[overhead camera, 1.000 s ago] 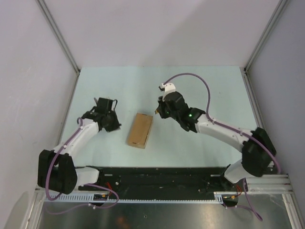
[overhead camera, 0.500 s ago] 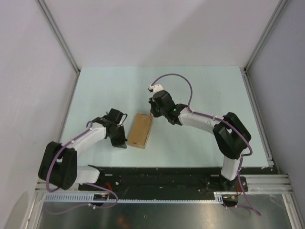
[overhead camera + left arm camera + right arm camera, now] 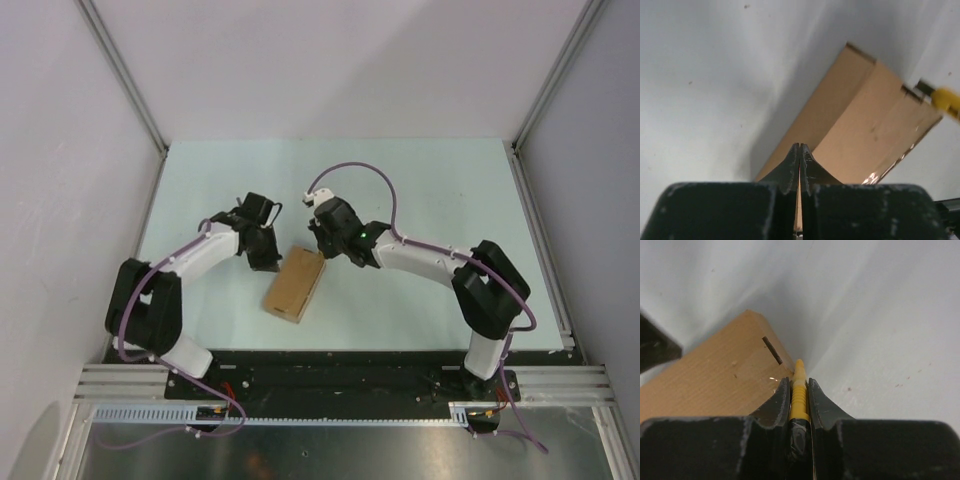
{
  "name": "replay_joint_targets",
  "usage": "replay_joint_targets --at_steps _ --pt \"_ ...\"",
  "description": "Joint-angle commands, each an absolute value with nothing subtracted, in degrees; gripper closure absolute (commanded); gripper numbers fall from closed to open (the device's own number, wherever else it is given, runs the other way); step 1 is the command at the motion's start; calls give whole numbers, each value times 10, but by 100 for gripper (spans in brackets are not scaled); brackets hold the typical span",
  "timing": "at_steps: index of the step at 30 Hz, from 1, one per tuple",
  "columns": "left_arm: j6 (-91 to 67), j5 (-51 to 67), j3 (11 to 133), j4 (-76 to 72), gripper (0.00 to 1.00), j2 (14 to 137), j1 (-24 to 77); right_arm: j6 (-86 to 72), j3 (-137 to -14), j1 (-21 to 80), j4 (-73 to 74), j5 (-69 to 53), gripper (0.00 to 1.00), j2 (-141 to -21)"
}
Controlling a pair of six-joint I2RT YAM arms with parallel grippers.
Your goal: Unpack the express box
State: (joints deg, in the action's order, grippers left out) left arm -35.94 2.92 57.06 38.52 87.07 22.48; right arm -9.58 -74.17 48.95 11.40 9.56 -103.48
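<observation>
Flat on the pale mint-green tabletop (image 3: 420, 190), about midway between the two arms and nearer the front edge than the back: the small flat rectangular brown cardboard express box (image 3: 294, 285), flap lid down, turned so that the far short end leans a little to the right. At the far left corner of that box in the overhead view, the black two-finger left gripper (image 3: 272, 262), reaching in from the left side. From the left wrist camera, fingers (image 3: 792, 167) pressed tight against each other with only a hairline seam between them, nothing clamped, tips pointing at the near long edge of the cardboard; touching it or hovering just above, impossible to tell. At the far right corner of the box, the black two-finger right gripper (image 3: 322, 252), angled in from the right. From the right wrist camera, closed narrowly on a yellow ribbed utility knife (image 3: 799, 400), squeezed between both fingers (image 3: 777, 405), with the yellow nose poking out ahead and meeting the box's edge just beside a short dark slot (image 3: 772, 350) in the top panel. Blade itself too small to make out. Also in the left wrist view, at the right margin, the same yellow tool tip against the box's far corner. In the right wrist view, at the left margin, a dark corner of the other gripper just beside the cardboard.
</observation>
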Motion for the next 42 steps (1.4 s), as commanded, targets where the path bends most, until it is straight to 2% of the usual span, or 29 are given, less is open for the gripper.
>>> replay_joint_targets --at_steps 1,7,14,18,21,27,31,34,42 --pt "-346 13 613 374 100 909 223 -84 -763 524 179 130 100 -993" --pt "-328 1 644 374 100 914 192 -105 -762 546 229 185 100 -985" --pt "-366 -62 516 425 100 759 163 -125 -762 538 211 197 100 -977" --pt "-362 -18 463 468 100 716 163 -138 -763 527 205 192 100 -971" --pt "-344 42 445 494 100 720 164 -142 -762 519 206 191 100 -966" --pt "-321 67 444 530 100 729 179 -143 -762 510 214 190 100 -958" --pt "-315 114 451 528 100 763 229 -149 -761 506 213 190 100 -954" --pt "-305 134 469 520 100 807 258 -153 -761 503 211 191 100 -948" --pt "-343 127 565 441 100 862 251 -155 -744 495 214 194 100 -916"
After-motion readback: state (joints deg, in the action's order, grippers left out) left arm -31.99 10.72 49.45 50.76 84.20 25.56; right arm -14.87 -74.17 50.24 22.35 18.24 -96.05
